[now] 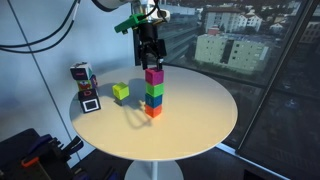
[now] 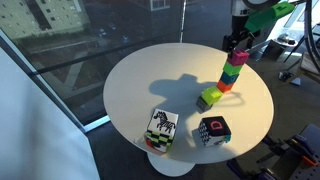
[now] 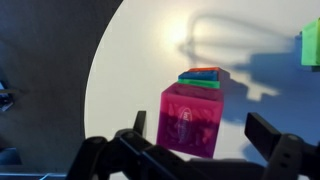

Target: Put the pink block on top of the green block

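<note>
Up on the round white table [image 1: 200, 120], the gripper [image 1: 150, 62] hangs with jaws spread wide, not gripping, two patterned boxes [image 2: 163, 128] stand stacked with a third apart, and the pink block [image 3: 192, 118] sits atop the green block [image 1: 153, 89], a lime cube [image 1: 121, 92] nearby.

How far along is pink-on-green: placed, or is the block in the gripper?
Looks done: the pink block sits on the green block in both exterior views. In hand: nothing. In the wrist view the gripper is open, with gaps on both sides of the pink block. Left: probably just lifting the arm away without nudging it.
</note>
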Controlling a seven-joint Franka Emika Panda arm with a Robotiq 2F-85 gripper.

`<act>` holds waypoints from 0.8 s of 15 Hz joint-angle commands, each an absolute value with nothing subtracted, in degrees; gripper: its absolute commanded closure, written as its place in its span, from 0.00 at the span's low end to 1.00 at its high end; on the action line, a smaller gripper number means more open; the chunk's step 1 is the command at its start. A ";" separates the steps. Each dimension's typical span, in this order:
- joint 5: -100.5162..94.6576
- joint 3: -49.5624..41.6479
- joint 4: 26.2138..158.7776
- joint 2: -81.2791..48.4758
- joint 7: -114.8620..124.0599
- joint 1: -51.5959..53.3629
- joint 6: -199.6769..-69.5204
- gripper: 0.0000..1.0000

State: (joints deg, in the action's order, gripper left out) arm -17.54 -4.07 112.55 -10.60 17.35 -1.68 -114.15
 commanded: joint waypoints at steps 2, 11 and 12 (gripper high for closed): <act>-13.18 -3.80 112.50 -8.21 12.49 -2.06 -112.99 0.00; -7.60 -3.07 114.76 -2.69 6.88 -1.84 -112.51 0.00; -7.08 -2.94 115.15 -2.00 6.29 -1.82 -112.21 0.00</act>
State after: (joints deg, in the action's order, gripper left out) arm -9.23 -3.45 113.16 -5.53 8.91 -1.64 -113.89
